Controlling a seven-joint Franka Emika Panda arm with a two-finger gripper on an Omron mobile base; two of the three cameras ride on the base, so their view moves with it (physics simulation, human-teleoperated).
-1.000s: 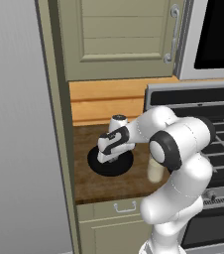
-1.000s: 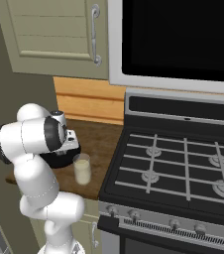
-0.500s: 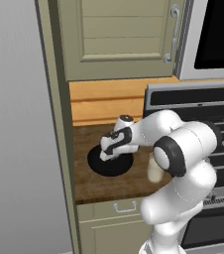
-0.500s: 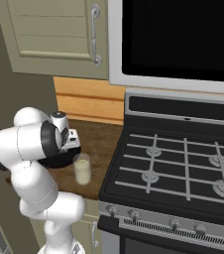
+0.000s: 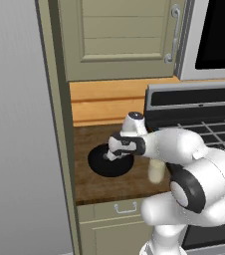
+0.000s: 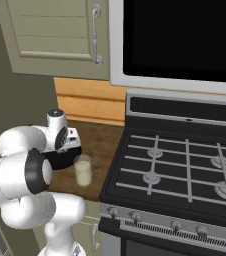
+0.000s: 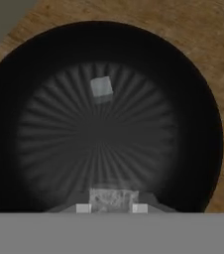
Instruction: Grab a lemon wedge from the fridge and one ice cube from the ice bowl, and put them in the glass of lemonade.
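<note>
The ice bowl (image 7: 193,99) is a round black dish on the wooden counter, seen from straight above in the hand view. One small grey ice cube (image 7: 101,88) lies loose near its centre. My gripper (image 7: 112,208) hangs low inside the bowl, and a second pale ice cube (image 7: 113,196) sits pinched between its fingertips (image 7: 83,208). From the left base view the gripper (image 5: 108,156) points down into the ice bowl (image 5: 98,167). The glass of lemonade (image 5: 157,172) stands just right of the bowl, also visible as the glass (image 6: 83,171). The lemon wedge is out of view.
The fridge's light-grey side (image 5: 15,129) rises at the left of the counter. A gas stove (image 6: 185,170) with light-grey grates stands to the right. Beige cabinet doors (image 5: 119,35) hang above the counter, and a drawer handle (image 5: 125,207) sits below its front edge.
The hand has stayed over the bowl while the arm's elbow dropped and swung toward the stove. The jaws have narrowed a little.
</note>
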